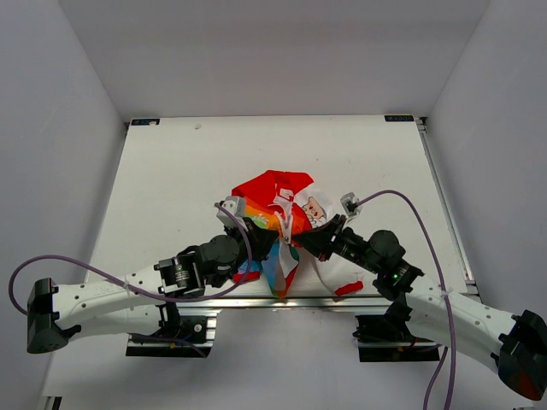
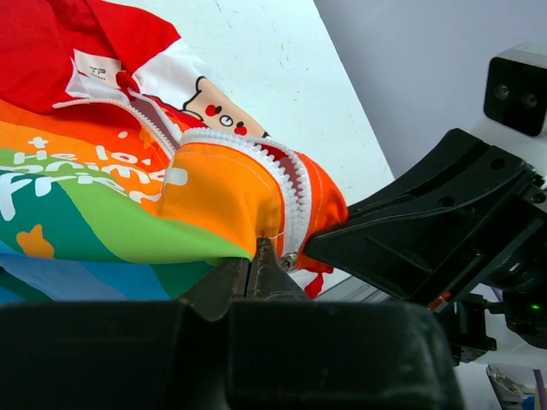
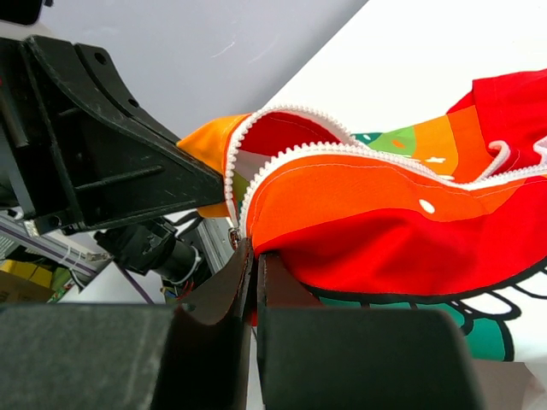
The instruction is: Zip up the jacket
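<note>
The jacket (image 1: pixel 278 192) lies bunched near the table's front edge, red hood lining toward the back and rainbow hem toward me. Both grippers meet partway up its front zipper. My left gripper (image 1: pixel 275 241) is shut on the orange front edge (image 2: pixel 222 201) of one front panel, right beside the white zipper teeth (image 2: pixel 295 184). My right gripper (image 1: pixel 301 243) is shut on the orange-red front edge (image 3: pixel 359 205) of the other panel, next to its own teeth (image 3: pixel 282 158). The two zipper rows stand apart, curving side by side. A small metal zipper piece (image 2: pixel 291 259) hangs between the two grips.
The white table (image 1: pixel 171 188) is walled in on the left, back and right. A red cuff (image 1: pixel 349 289) lies by the front metal rail (image 1: pixel 256 301). The right arm's black body (image 2: pixel 427 231) crowds the left wrist view; the left arm's body (image 3: pixel 102 162) crowds the right.
</note>
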`<act>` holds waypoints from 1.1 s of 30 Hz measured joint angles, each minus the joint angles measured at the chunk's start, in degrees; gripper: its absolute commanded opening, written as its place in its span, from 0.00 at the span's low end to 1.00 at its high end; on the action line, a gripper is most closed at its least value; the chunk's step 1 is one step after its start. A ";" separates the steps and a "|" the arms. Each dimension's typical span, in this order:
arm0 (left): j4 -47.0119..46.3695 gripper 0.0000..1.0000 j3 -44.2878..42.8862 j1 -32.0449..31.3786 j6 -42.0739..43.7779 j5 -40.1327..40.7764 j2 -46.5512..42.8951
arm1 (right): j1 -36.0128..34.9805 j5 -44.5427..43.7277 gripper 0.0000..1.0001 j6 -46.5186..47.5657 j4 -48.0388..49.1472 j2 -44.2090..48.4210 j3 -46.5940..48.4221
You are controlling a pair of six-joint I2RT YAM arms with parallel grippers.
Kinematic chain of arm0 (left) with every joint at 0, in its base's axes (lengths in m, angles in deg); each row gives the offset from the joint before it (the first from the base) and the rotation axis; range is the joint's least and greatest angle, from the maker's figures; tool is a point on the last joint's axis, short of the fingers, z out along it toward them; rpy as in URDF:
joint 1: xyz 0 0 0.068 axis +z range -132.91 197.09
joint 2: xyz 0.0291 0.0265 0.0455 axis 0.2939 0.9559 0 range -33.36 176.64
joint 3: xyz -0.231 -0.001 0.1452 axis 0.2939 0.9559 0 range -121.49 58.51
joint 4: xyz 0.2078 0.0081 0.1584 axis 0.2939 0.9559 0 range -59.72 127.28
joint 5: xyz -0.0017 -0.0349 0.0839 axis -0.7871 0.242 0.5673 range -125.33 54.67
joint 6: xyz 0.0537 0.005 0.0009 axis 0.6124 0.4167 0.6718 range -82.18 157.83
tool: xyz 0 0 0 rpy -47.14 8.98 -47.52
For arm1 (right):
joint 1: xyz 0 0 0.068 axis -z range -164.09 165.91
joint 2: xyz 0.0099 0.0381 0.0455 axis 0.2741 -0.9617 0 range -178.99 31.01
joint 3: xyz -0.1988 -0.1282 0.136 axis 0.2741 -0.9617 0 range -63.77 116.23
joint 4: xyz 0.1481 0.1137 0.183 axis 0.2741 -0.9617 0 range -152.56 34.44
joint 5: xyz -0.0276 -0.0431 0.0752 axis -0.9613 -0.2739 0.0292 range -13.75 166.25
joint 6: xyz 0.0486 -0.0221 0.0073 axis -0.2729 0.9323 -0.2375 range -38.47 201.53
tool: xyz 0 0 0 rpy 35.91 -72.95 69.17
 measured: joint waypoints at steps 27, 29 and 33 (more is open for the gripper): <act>0.44 0.00 1.18 0.00 1.49 0.13 -2.29 | 0.35 1.25 0.00 -0.42 -4.94 -2.60 3.65; 0.44 0.00 1.18 0.00 1.64 0.13 -2.49 | 0.37 1.25 0.00 -0.42 -5.29 -2.56 3.65; 0.46 0.00 1.18 0.00 1.77 0.13 -2.54 | 0.37 1.25 0.00 -0.46 -5.40 -1.95 3.65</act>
